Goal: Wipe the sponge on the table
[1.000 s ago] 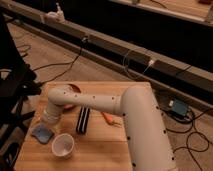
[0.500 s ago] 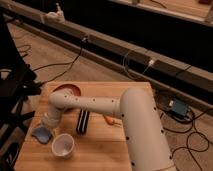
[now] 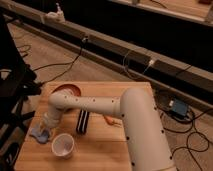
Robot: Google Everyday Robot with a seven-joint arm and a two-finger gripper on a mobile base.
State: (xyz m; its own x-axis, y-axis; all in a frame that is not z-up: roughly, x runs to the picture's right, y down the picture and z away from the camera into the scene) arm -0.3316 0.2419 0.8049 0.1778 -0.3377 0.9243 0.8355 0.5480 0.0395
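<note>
Across the light butcher-block wooden worktop [image 3: 100,150], the robot's thick white arm [image 3: 135,120] is reaching from the near right toward the left edge. A reddish-brown round bowl [image 3: 68,89] is sitting at the far left, partly behind the arm. A black rectangular object [image 3: 83,122] is lying mid-worktop. A white cup [image 3: 63,145] is standing near-left. The end effector [image 3: 49,122] is resting down on the small light-blue soft sponge [image 3: 37,133], which is lying just beside the cup near the left edge. Clenched or released: closing.
</note>
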